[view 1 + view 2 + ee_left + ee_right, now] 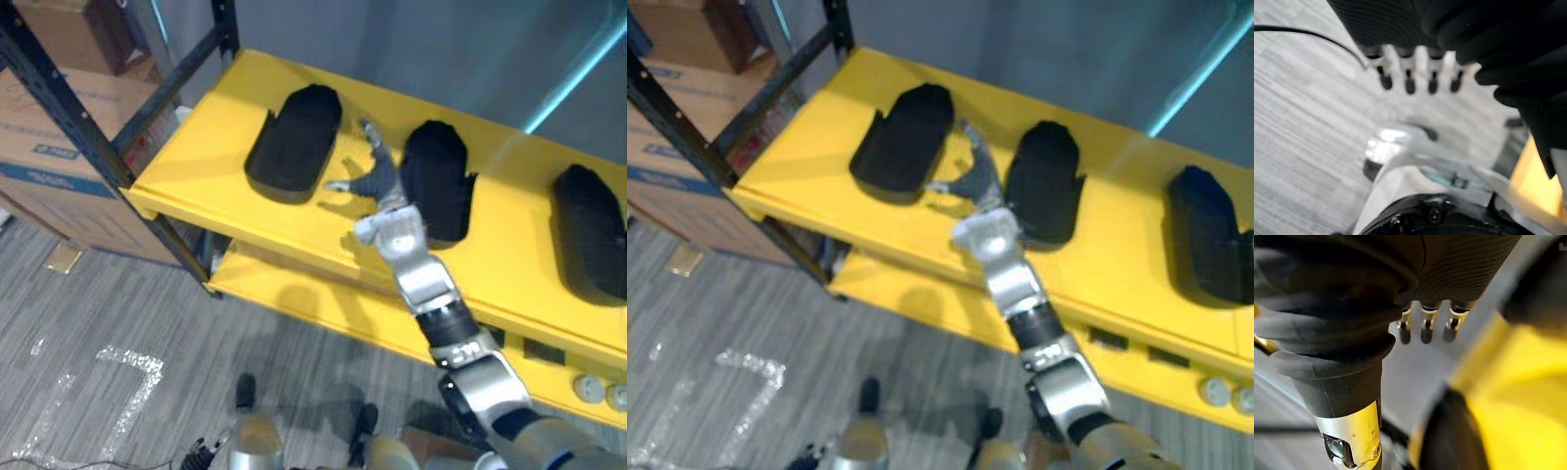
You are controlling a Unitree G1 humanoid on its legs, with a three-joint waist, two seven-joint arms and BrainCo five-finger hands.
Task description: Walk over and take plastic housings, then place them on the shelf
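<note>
- We see a large cardboard box (49, 147) at the left edge of the frame, with a second box (73, 34) in the upper left corner.
- We see grey striped flooring (147, 294) along the bottom, with shiny tape marks (127, 377) at lower left.
- We see a small tan scrap (63, 258) lying on the floor just beside the large box.
- We see a teal strip (578, 69) slanting across the upper right.

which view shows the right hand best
Left eye view: the right hand shows whole, fingers spread, between the left housing and middle housing. The right eye view matches; the right wrist view shows its fingertips.
</note>
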